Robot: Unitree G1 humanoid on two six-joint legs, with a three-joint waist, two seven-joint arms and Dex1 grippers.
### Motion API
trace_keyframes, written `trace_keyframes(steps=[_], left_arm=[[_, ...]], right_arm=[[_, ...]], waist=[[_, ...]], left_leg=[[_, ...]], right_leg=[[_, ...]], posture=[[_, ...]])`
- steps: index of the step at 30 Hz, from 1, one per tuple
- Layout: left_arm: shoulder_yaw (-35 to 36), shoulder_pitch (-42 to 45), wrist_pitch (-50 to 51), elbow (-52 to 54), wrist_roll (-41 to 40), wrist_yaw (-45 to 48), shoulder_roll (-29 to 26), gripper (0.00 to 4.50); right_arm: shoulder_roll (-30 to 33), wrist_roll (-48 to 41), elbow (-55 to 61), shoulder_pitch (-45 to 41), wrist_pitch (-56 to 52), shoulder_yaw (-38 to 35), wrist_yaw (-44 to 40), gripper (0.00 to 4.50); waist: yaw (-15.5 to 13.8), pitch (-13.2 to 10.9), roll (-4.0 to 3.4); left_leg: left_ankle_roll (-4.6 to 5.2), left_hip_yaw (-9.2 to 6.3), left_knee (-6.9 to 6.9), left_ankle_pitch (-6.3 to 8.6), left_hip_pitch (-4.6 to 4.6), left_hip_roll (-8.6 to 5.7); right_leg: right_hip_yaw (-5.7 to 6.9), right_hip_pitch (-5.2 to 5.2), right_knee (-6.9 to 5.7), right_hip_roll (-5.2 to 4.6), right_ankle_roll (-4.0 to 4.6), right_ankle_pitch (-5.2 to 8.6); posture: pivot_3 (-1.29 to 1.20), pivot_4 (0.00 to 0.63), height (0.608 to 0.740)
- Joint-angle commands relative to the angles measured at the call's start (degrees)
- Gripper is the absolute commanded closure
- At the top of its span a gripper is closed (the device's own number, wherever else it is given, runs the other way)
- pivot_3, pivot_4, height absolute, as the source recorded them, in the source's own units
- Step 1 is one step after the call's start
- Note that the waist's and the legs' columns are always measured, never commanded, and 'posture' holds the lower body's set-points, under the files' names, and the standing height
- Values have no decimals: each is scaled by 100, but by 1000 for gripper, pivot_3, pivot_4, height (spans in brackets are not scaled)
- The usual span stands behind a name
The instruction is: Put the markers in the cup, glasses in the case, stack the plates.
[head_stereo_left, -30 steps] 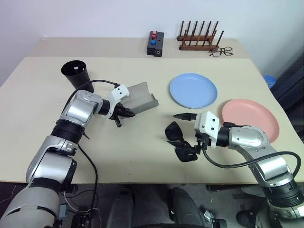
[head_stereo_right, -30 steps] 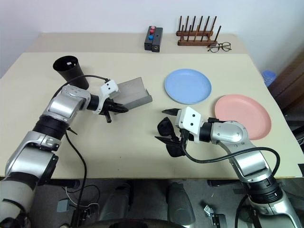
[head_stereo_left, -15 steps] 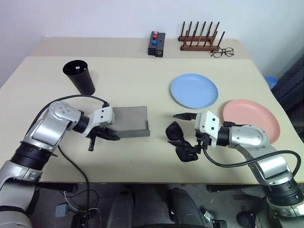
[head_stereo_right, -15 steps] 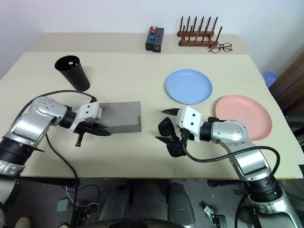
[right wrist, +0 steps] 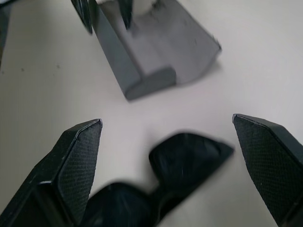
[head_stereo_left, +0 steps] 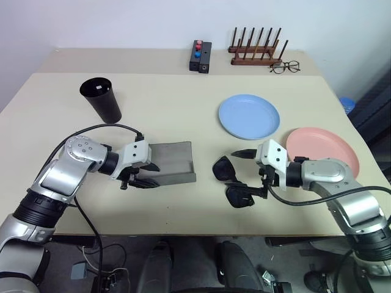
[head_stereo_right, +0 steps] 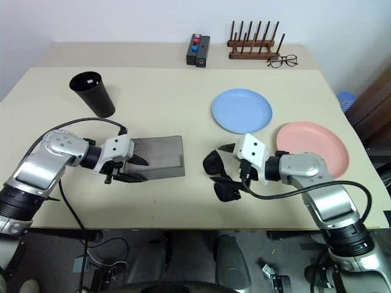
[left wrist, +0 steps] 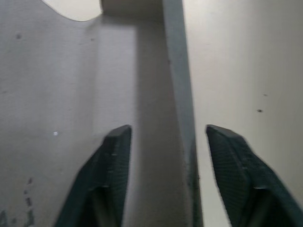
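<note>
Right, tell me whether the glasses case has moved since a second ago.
Yes. The case has come toward the table's near edge, farther from the black cup, and now lies flat on the table with the left hand open at its end.

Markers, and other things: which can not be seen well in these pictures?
- Markers: not seen on the table; whether they sit inside the cup is hidden by its wall.
- Case: left wrist view, cut off by the edges.
- Glasses: right wrist view, blurred, cut off below.

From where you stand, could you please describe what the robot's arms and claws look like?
Both arms are glossy silver-grey segments with black joints and a loose black cable looping alongside. Each wrist ends in a white block carrying two black, tapered fingers: left claw, right claw. The finger pads are finely textured.
</note>
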State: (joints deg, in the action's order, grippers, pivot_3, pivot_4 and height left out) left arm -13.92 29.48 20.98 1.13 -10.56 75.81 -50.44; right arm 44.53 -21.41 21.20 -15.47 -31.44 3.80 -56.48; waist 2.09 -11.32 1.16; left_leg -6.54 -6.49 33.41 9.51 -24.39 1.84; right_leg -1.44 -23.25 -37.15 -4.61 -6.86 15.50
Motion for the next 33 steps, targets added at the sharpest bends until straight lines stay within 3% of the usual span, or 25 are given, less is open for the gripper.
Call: trace_keyframes(steps=[1, 7, 12, 24, 33], left_arm=[[633, -165, -85, 111, -161, -324, -77, 2081], [1917, -1517, 718, 1220, -1197, -425, -296, 2081], [2478, -2728, 834, 2253, -1537, -525, -415, 2081], [2632, -3458, 1002, 2910, -1646, -1150, -362, 2081], [2371, -3318, 1298, 3208, -1891, -1630, -147, 2081]], right_arm=[[31, -383, 293, 120, -577, -213, 121, 0], [-126, -776, 272, 121, -1622, -318, 587, 0], [-213, -860, 6, -115, -2077, -233, 808, 0], [-356, -651, 111, -597, -3042, 146, 1614, 0], [-36, -323, 336, -594, -3204, 303, 1962, 0]], waist=[[5, 0, 0], [48, -1, -2], [6, -1, -2], [-4, 0, -3], [-9, 0, -3]], left_leg=[[0, 0, 0, 0, 0, 0], [5, 1, -2, 3, 1, 2], [4, 4, 1, 4, 1, 1], [7, 5, 13, 6, -4, 1], [8, 7, 14, 6, -5, 1]], right_leg=[[0, 0, 0, 0, 0, 0], [-1, -3, 0, -1, 1, 1], [-1, 1, 7, -6, 22, 10], [-1, -2, 7, -6, 27, 9], [-1, -3, 9, -6, 28, 9]], posture=[[0, 150, 740], [0, 150, 740], [0, 150, 740], [0, 150, 740], [0, 150, 740]])
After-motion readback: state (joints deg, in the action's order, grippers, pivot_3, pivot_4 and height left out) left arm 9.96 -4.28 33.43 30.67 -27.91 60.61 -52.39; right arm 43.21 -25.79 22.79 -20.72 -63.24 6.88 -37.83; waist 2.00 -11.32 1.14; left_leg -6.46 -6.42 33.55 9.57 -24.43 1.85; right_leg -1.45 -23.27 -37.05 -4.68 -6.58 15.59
